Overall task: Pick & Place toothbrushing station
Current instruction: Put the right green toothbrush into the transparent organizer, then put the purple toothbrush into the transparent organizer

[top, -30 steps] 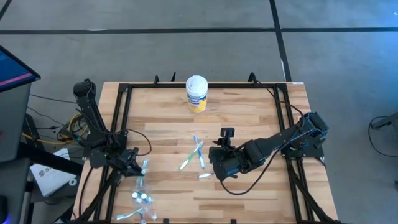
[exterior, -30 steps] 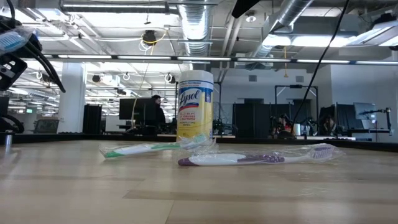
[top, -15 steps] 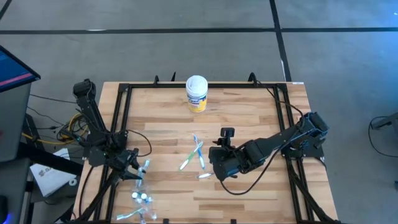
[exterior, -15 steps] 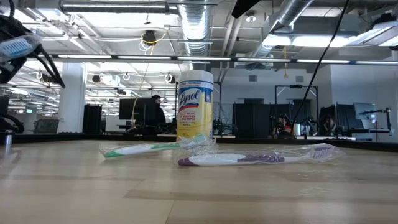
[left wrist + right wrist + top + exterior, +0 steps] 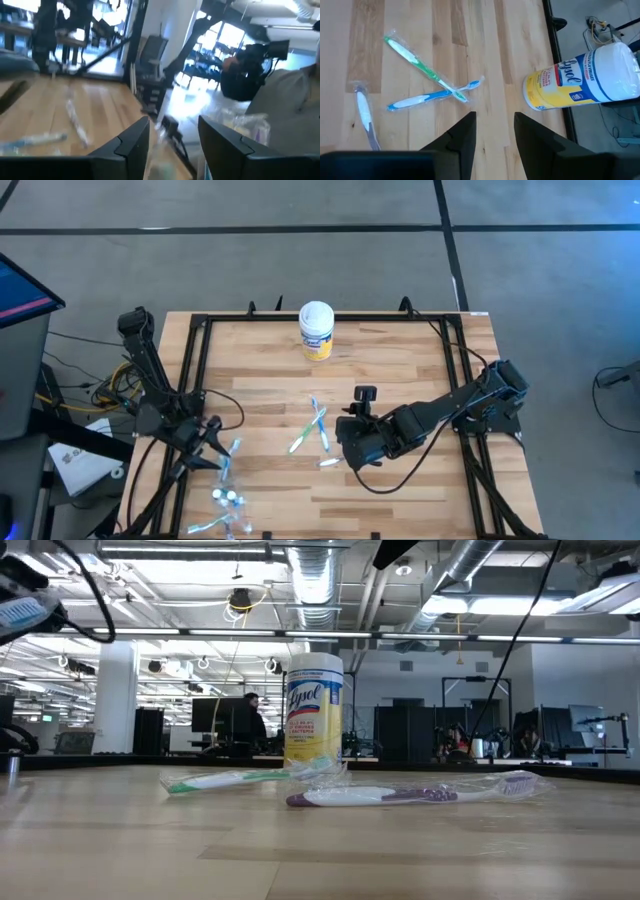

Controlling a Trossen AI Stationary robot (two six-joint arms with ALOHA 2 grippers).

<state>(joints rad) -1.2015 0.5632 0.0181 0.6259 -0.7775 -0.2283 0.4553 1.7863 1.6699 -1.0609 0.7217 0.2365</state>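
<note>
The bench (image 5: 400,370) is pale wood in lengthwise planks, framed in black. On it stands a canister (image 5: 316,330) in yellow with a white lid and a white-and-blue label. At mid-bench lie a green-and-white toothbrush (image 5: 422,69) crossed by a blue-and-white toothbrush (image 5: 432,95), and a purple-and-white toothbrush (image 5: 400,796), all in clear wrap. Both arms are black. The floor (image 5: 300,260) is grey with dark lines.

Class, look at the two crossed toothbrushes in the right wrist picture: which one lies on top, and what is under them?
The green toothbrush lies over the blue toothbrush where they cross. Under both is the bare wooden table. The crossing hides a short stretch of the blue handle.
</note>
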